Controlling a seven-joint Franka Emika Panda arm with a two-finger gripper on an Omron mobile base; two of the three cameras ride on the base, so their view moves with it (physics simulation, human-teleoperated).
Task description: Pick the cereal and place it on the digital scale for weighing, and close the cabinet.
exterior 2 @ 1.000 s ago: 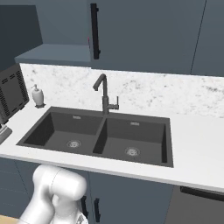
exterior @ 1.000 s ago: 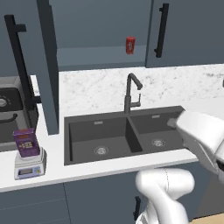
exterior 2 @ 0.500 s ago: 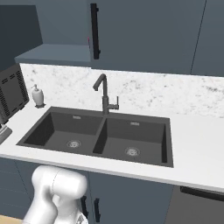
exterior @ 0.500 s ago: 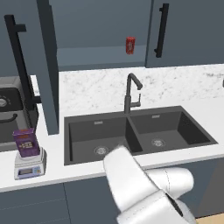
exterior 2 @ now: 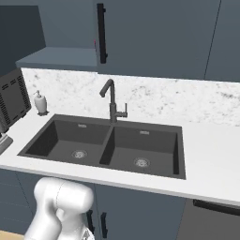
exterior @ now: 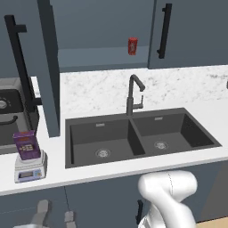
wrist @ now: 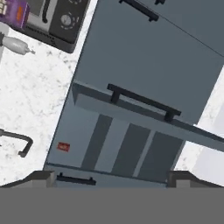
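The purple cereal (exterior: 26, 144) box stands upright on the light grey digital scale (exterior: 30, 168) at the counter's left front. The cabinet (exterior: 49, 67) door juts out open above the counter, its black bar handle (exterior: 18, 58) facing left. My gripper (exterior: 55, 215) hangs low in front of the counter, below the scale, open and holding nothing. In the hand view, which is rolled, the gripper (wrist: 111, 179) faces the open cabinet (wrist: 144, 61) door with its bar handle (wrist: 140, 100), and the cereal (wrist: 13, 11) shows in the top left corner.
A red can (exterior: 132, 46) stands on the open cabinet shelf. A dark double sink (exterior: 138, 136) with a black faucet (exterior: 133, 93) takes the counter's middle. A dark appliance (exterior: 6, 111) sits behind the scale. A soap dispenser (exterior 2: 41, 102) stands by the backsplash.
The arm has swung down and to the left, off the sink. Its fingers now show low at the left front; the jaws stay open. Cereal, scale and door have not moved.
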